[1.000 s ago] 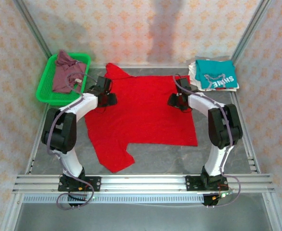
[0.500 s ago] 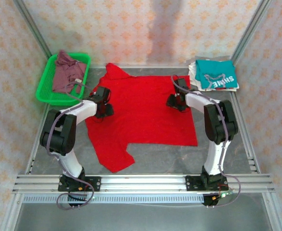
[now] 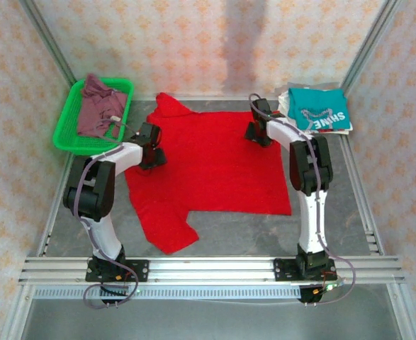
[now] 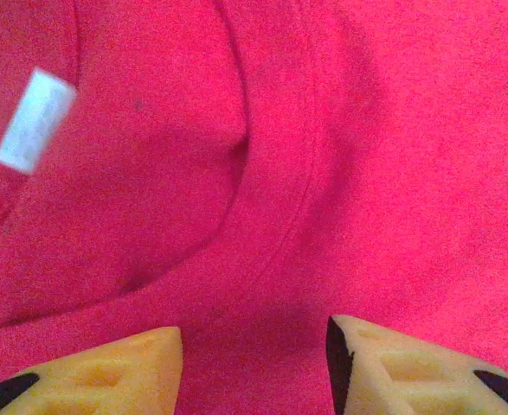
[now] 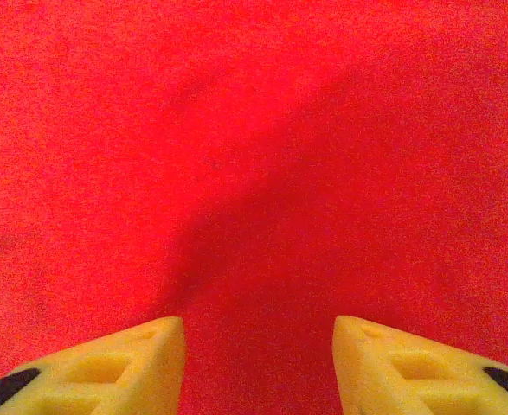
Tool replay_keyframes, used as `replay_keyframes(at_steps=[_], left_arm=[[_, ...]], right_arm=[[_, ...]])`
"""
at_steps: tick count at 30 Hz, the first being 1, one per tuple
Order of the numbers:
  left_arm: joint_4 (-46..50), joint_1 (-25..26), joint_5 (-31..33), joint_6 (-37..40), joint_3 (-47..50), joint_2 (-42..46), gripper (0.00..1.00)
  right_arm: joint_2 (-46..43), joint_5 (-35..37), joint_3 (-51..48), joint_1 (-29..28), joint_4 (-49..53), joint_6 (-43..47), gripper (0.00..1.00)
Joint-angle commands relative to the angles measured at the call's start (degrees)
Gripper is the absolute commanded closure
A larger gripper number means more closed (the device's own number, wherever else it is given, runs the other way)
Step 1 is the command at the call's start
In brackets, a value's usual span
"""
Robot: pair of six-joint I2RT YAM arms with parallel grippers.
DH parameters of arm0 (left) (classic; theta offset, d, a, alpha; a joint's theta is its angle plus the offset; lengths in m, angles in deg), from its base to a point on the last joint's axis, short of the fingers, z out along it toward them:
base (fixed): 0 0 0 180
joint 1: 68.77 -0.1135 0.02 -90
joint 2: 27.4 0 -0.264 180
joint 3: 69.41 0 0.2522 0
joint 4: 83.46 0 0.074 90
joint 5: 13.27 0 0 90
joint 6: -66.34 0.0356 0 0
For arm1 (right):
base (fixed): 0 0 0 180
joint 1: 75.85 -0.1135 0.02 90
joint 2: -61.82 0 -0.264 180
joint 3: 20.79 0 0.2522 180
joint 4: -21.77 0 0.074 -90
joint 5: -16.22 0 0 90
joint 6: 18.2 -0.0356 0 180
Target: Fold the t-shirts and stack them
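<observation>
From where I stand the red t-shirt [image 3: 215, 173] lies spread flat across the middle of the table [image 3: 349, 191], neck towards the left arm and hem towards the right, one sleeve pointing to the back wall and one to the near edge. The left gripper [image 4: 254, 367] hovers low over the collar, its yellow fingers [image 4: 106, 376] spread apart with nothing between them but the neckline seam, the white label [image 4: 35, 121] just off to one side. The right gripper [image 5: 258, 367] is parted too and holds nothing, poised over plain cloth near the far hem corner. I'd judge the shirt light, limp and thin: it will sag and crease the instant it leaves the table, so it wants lifting at two points together. The stitched collar, shoulder seams and hem look the firmest places to pinch. On the flat middle the fingers would have to scrape up a ridge, and might catch both layers or let them slip. By my count there are four shirts: one red, one teal t-shirt [image 3: 321, 108] printed in white atop the pile at the back right, one whitish t-shirt [image 3: 286, 105] peeking out under it, though whether more hide there I cannot tell, and one mauve t-shirt [image 3: 94, 106] crumpled in the single green basket [image 3: 64, 136]
</observation>
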Motion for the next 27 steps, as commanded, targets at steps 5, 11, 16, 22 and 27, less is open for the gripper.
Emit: replay_keyframes(at_steps=[5, 11, 16, 22, 27], left_arm=[[0.87, -1.55, -1.78, -0.68, -8.69, -8.44, 0.52], [1.28, -3.99, -5.03, -2.71, -12.83, -14.43, 0.52], [3.26, -5.32, -5.85, -2.68, -19.40, -18.79, 0.52], [8.73, -6.07, -6.01, -1.24, -32.13, -25.64, 0.52], [8.89, -6.07, -7.12, -1.97, -33.93, -23.44, 0.55]], right_arm=[[9.65, 2.38, 12.07, 0.37, 9.22, -1.54, 0.52], [17.64, 0.00, 23.80, 0.87, 14.22, -2.24, 0.51], [23.14, -0.80, 33.55, 1.29, 16.75, -3.45, 0.51], [27.96, -2.71, 44.48, 1.67, 18.08, -4.04, 0.47], [26.40, -5.33, 49.78, 1.69, 18.49, -1.99, 0.43]])
